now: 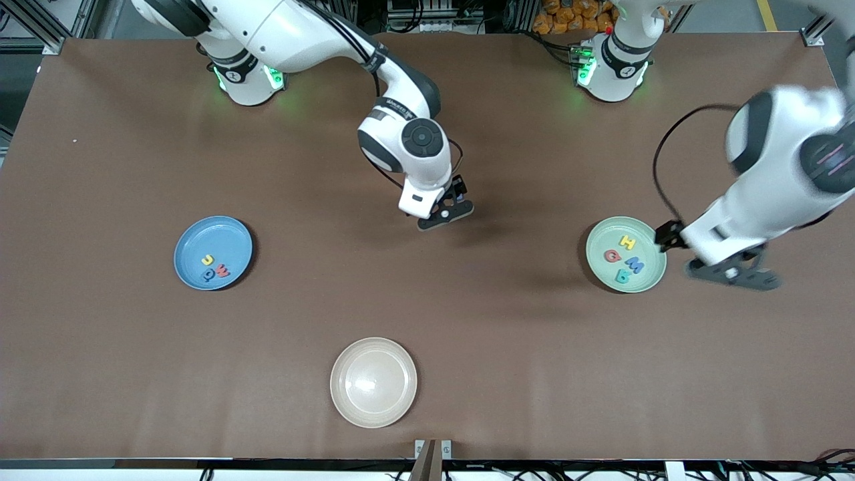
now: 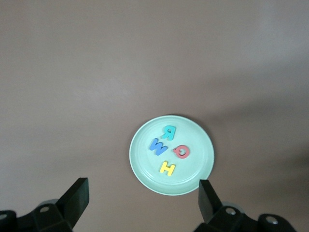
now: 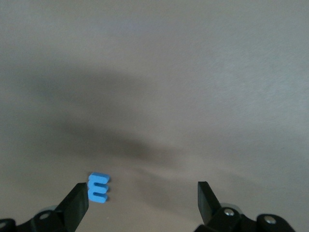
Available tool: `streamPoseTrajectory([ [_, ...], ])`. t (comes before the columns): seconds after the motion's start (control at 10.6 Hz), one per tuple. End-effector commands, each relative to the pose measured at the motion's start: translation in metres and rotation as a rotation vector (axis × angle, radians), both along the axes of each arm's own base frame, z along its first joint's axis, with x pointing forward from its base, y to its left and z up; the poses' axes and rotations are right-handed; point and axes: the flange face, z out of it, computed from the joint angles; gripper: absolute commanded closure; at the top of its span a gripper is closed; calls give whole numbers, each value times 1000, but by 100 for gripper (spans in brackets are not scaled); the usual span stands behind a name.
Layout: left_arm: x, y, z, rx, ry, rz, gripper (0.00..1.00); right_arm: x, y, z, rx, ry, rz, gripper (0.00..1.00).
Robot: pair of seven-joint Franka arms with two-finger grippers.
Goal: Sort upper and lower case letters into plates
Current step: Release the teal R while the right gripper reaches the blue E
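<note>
The left tool [image 1: 733, 274] is hanging wide open and empty beside the green plate [image 1: 658, 270]. The right tool [image 3: 142, 203], also wide open and empty, is hovering over the bench by a blue letter [image 3: 97, 187], which probably needs grasping next.

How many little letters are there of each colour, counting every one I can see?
Yellow letters: 2
Blue letters: 3
Red letters: 2
Teal letters: 1
Total: 8
</note>
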Motion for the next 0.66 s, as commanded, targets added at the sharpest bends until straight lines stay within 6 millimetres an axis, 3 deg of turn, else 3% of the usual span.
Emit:
streamPoseTrajectory([
  [0.0,-32,3,67,-76,-57,46,0,-20,23,2,12,-46,-6,0],
  [0.09,-40,14,87,-79,-86,64,0,-26,27,-1,12,-43,-3,0],
  [0.28,-54,30,107,-73,-89,89,0,-41,36,-16,-2,-26,-15,0],
  [0.57,-57,42,110,-69,-68,105,0,-46,41,-54,20,-8,-55,0],
])
